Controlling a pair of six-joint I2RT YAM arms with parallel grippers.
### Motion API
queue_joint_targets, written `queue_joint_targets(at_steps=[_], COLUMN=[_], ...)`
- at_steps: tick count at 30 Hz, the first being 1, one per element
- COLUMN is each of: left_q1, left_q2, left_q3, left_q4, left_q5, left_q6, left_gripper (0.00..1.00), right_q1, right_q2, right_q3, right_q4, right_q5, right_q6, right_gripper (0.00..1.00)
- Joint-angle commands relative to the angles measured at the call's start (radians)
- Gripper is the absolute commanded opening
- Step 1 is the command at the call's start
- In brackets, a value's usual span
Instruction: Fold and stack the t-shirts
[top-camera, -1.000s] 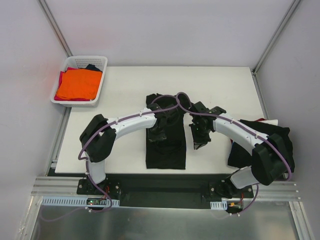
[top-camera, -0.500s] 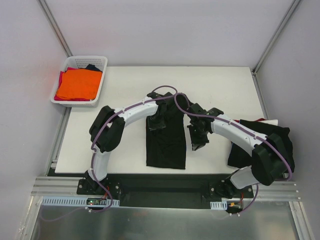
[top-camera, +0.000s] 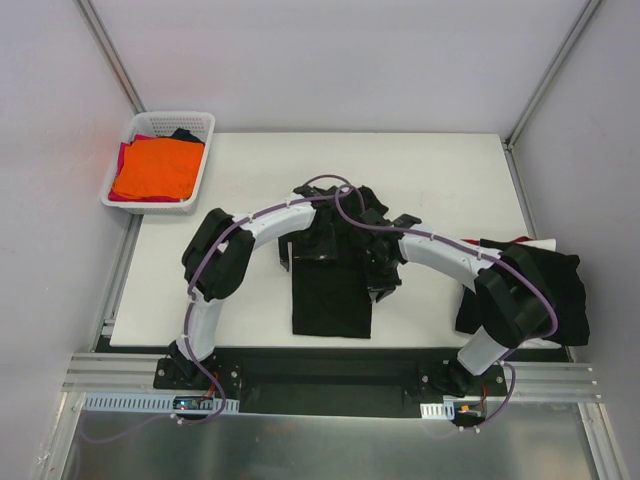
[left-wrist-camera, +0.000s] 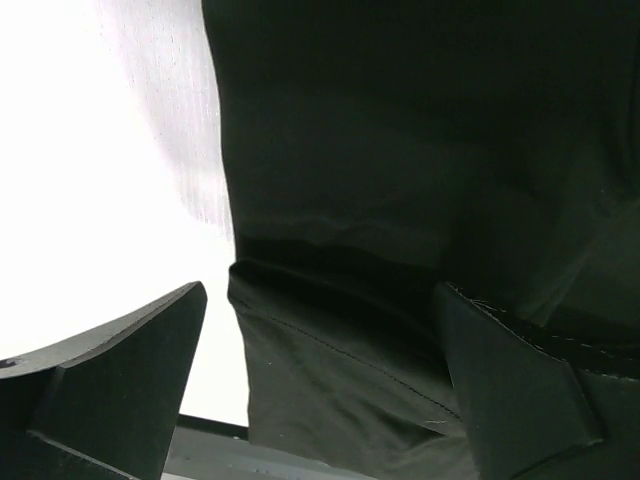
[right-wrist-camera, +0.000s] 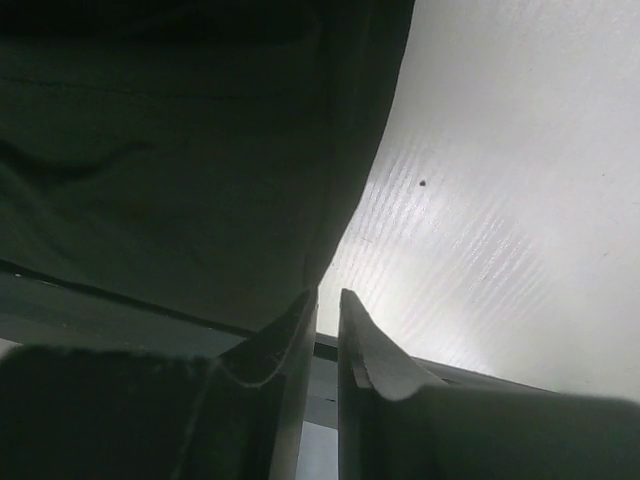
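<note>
A black t-shirt lies folded lengthwise on the white table, with its far end bunched under the arms. My left gripper hovers over its left edge. In the left wrist view that left gripper stands wide open, with the shirt's hem below the fingers and nothing held. My right gripper sits at the shirt's right edge. In the right wrist view the right gripper has its fingers nearly together with nothing between them, beside the black cloth.
A heap of dark t-shirts hangs over the table's right edge behind the right arm. A white lattice basket off the far left corner holds a folded orange t-shirt on red ones.
My left gripper has opened and let go of the black shirt after carrying it toward the far side. The right gripper has moved left to the shirt's right edge.
</note>
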Motion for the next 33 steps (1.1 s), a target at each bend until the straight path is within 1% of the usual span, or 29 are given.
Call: queue_joint_targets(at_steps=[1, 3, 4, 7, 10, 14, 16, 18, 20, 22, 25, 29, 33], left_q1=[0.007, 0.015, 0.022, 0.067, 0.111, 0.162, 0.203, 0.240, 0.294, 0.335, 0.370, 0.407, 0.447], left_q2=[-0.051, -0.092, -0.101, -0.126, -0.120, -0.073, -0.031, -0.001, 0.044, 0.082, 0.130, 0.167, 0.185], left_q3=[0.006, 0.015, 0.030, 0.067, 0.124, 0.222, 0.280, 0.328, 0.354, 0.392, 0.440, 0.460, 0.446], left_q4=[-0.007, -0.008, -0.007, -0.008, -0.007, -0.002, 0.002, 0.012, 0.022, 0.027, 0.032, 0.032, 0.035], left_q5=[-0.046, -0.048, -0.038, -0.009, 0.051, 0.109, 0.166, 0.257, 0.308, 0.362, 0.399, 0.436, 0.463], left_q6=[0.011, 0.009, 0.009, 0.011, 0.029, 0.080, 0.104, 0.115, 0.115, 0.126, 0.161, 0.206, 0.215], left_gripper=[0.99, 0.99, 0.99, 0.99, 0.99, 0.99, 0.99, 0.99, 0.99, 0.99, 0.98, 0.98, 0.98], right_q1=[0.003, -0.021, -0.032, -0.091, -0.157, -0.258, -0.288, -0.336, -0.379, -0.404, -0.440, -0.485, -0.542], right_q2=[-0.010, -0.016, -0.016, -0.001, 0.026, 0.094, 0.150, 0.187, 0.244, 0.282, 0.338, 0.362, 0.350], right_q3=[0.059, 0.079, 0.103, 0.139, 0.203, 0.335, 0.380, 0.445, 0.485, 0.542, 0.591, 0.596, 0.532], right_q4=[-0.003, -0.012, -0.013, -0.013, -0.007, -0.016, -0.019, -0.018, -0.013, -0.009, -0.001, 0.025, 0.088], right_q5=[-0.002, -0.008, -0.023, -0.072, -0.134, -0.214, -0.270, -0.315, -0.366, -0.413, -0.450, -0.461, -0.487], right_q6=[-0.003, -0.018, -0.023, -0.053, -0.093, -0.130, -0.138, -0.141, -0.136, -0.130, -0.130, -0.127, -0.093], right_gripper=[0.26, 0.33, 0.40, 0.50, 0.54, 0.55, 0.55, 0.55, 0.55, 0.56, 0.56, 0.55, 0.56])
